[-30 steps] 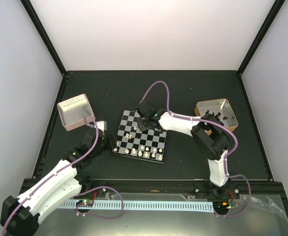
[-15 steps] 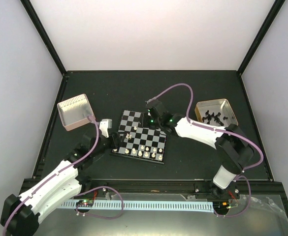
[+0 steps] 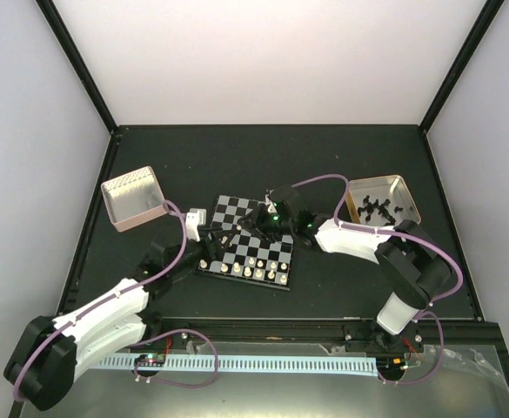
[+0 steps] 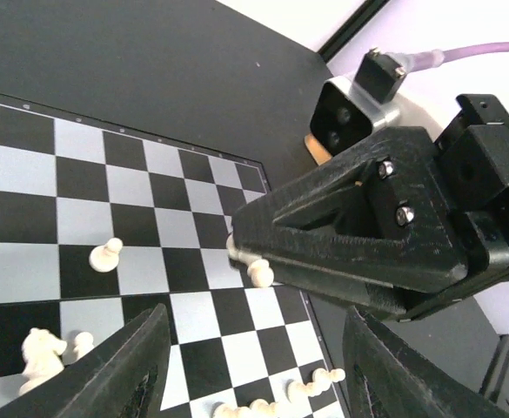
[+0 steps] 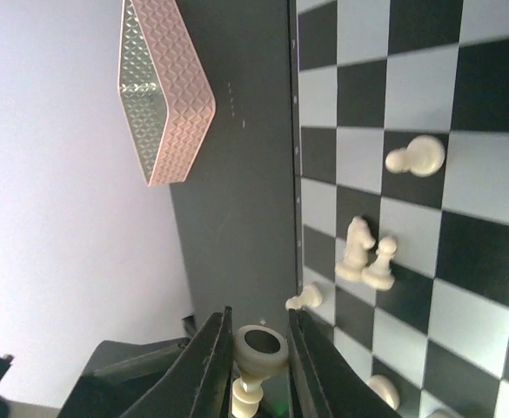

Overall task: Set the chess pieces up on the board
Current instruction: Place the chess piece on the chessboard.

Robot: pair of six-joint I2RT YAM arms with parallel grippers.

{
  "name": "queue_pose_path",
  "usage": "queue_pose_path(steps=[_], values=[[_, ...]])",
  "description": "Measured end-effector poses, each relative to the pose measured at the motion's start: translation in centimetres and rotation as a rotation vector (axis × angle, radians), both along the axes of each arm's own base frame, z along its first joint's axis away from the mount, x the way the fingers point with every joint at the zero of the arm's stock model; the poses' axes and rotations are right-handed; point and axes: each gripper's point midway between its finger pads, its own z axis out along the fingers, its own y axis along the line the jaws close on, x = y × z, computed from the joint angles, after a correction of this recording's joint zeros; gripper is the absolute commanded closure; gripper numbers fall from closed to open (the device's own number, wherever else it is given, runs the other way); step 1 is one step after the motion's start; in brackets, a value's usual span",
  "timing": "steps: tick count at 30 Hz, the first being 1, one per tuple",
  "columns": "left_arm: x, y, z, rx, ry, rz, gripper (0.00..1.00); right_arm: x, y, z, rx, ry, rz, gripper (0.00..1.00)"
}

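My right gripper (image 5: 258, 335) pinches a cream piece (image 5: 260, 353) just above the board (image 3: 224, 213), and my left gripper (image 4: 254, 313) hangs spread wide right beside it. I fear the two clash, or a finger sweeps the tipped pawn (image 5: 415, 157) away.

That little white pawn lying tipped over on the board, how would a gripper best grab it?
Probably from straight above, fingers closing across the narrow neck of the tipped pawn, between its round head and wider base. It lies on its side on the board, but a knight lies right against one flank, so that side isn't free.
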Motion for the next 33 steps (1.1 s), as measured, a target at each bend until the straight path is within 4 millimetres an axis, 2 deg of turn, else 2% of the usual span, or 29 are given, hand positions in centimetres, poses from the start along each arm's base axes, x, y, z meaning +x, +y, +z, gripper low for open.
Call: queue_pose_path(steps=[6,15,23,33], values=[[-0.1,-1.1,-0.3,-0.003,-0.01,-0.054,0.48,-0.8,0.4,0.2,0.084,0.106,-0.021,0.84],[-0.1,-1.7,-1.5,0.046,0.002,-0.095,0.58,-1.0,0.7,0.4,0.118,0.16,-0.029,0.84],[0.3,-2.0,-0.6,0.062,-0.043,-0.11,0.63,-1.8,1.0,0.6,0.135,0.189,0.007,0.83],[0.7,-2.8,-0.9,0.068,-0.043,-0.144,0.88,-1.8,1.0,0.6,0.151,0.216,0.016,0.83]])
